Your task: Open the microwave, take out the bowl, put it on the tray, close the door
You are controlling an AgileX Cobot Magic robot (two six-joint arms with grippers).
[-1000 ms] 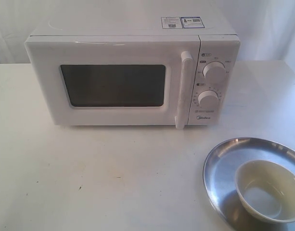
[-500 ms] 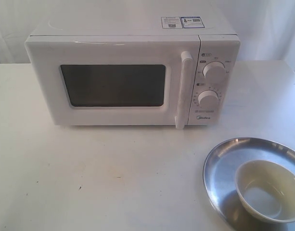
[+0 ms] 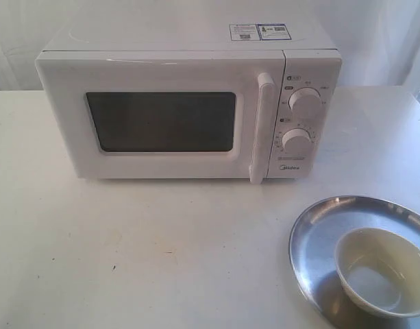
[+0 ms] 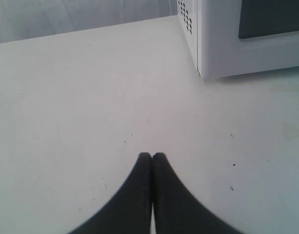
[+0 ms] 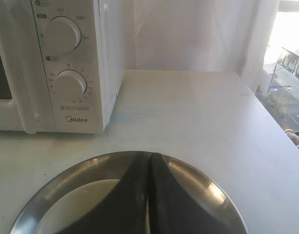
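Observation:
The white microwave (image 3: 189,103) stands at the back of the table with its door (image 3: 162,120) shut and the bar handle (image 3: 262,127) upright. The cream bowl (image 3: 382,271) sits inside the silver tray (image 3: 312,233) at the front right. No arm shows in the exterior view. In the left wrist view my left gripper (image 4: 152,156) is shut and empty above bare table, near a corner of the microwave (image 4: 222,39). In the right wrist view my right gripper (image 5: 150,157) is shut and empty over the tray (image 5: 208,187), with the bowl (image 5: 86,204) partly hidden behind its fingers.
The microwave's two dials (image 3: 305,101) face front, also seen in the right wrist view as dials (image 5: 63,35). White table (image 3: 141,247) spreads in front of the microwave. The table's edge (image 5: 281,141) runs close on the tray's side, with a curtain behind.

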